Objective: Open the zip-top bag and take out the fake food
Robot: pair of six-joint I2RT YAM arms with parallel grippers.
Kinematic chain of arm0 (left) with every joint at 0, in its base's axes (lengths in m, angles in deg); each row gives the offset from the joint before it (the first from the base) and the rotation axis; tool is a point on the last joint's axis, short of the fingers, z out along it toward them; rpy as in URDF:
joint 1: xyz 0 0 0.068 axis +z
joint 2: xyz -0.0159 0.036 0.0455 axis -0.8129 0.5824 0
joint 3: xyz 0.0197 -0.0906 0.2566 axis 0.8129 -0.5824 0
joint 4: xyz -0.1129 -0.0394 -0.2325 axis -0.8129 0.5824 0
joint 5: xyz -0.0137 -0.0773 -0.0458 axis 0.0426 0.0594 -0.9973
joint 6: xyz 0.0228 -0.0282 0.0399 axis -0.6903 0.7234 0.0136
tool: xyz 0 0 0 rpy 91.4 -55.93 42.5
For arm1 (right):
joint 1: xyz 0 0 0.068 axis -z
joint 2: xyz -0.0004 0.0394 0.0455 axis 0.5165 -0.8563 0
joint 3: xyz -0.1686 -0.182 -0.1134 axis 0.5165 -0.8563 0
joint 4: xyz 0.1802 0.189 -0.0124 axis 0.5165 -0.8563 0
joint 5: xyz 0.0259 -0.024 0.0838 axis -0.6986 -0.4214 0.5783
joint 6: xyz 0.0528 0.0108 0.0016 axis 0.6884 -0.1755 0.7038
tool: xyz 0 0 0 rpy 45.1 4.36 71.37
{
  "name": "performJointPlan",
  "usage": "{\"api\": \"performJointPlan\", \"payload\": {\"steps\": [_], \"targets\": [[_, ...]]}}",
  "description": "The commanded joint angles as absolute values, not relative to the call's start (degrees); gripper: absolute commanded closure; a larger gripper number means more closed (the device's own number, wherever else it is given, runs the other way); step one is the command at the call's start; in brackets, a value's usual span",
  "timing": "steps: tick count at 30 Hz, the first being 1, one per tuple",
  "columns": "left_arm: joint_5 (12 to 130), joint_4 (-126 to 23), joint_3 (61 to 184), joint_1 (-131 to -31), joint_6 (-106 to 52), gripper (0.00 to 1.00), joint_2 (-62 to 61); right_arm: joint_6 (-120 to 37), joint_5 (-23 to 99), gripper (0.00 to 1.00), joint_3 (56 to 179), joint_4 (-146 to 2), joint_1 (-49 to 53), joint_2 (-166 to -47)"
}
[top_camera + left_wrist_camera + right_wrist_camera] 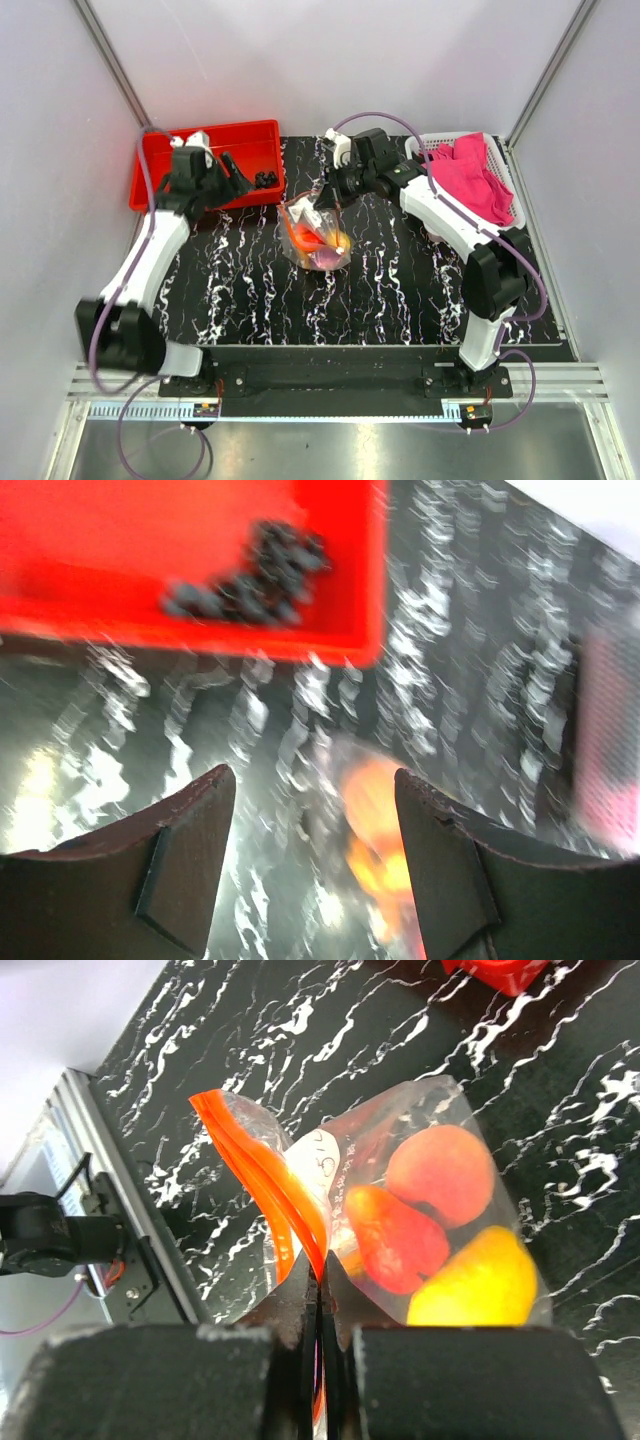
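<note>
Right tool (320,1295) pinches the zip-top bag (315,235) by its orange strip (265,1175), just right of the red tray (255,135). Left tool (315,850) hangs spread beside the tray. A dark cluster (250,575) lies in the tray, but most fake food (445,1175) is not yet out.

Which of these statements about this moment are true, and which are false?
1. The right gripper is shut on the orange zip strip of the zip-top bag. True.
2. The left gripper holds a piece of food. False: its jaws stand open with nothing between them.
3. The fake food lies outside the bag. False: it sits inside it.
4. The pink cloth lies in the white basket. True.
5. The red tray holds nothing. False: small dark bits lie in it.
</note>
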State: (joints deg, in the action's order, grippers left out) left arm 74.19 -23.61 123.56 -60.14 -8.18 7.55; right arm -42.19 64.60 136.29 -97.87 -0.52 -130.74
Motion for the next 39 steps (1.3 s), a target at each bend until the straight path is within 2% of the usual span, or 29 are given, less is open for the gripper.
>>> {"api": "performJointPlan", "payload": {"steps": [1,6,8,12,18,22,28,35,39], "targets": [[63.53,-27.35,111.66,-64.12,-4.35,0.33,-7.09,-38.86,66.51,1.0,138.51,-95.76,-1.86,-127.75],[52.82,-27.53,96.29,-66.5,0.66,0.36,-24.11,-33.86,67.65,1.0,136.76,-95.59,-4.93,-125.55],[51.92,-27.7,92.32,-68.61,3.55,0.37,-29.06,-32.53,67.04,1.0,134.13,-95.24,-5.9,-123.8],[54.54,-28.31,82.23,-73.53,11.02,0.37,-42.05,-29.46,65.02,1.0,130.52,-95.32,-8.19,-121.6],[63.95,-35.77,71.48,-79.34,22.8,0.36,-52.63,-25.15,65.19,1.0,126.48,-93.22,-8.63,-118.96],[63.52,-46.4,67.34,-80.12,27.56,0.41,-49.57,-21.99,67.83,1.0,124.45,-89.71,-8.72,-117.47],[66.77,-48.27,73.48,-82.93,25.72,0.46,-43.33,-20.49,66.34,1.0,122.78,-88.82,-8.81,-116.41],[82.73,-48.27,80.6,-94.8,23.26,0.5,-36.4,-16.8,63.44,1.0,123.22,-87.85,-9.16,-116.15],[86.63,-48.88,84.73,-98.14,19.31,0.56,-29.63,-14.16,63.26,1.0,123.31,-86.97,-9.16,-115.35]]}}
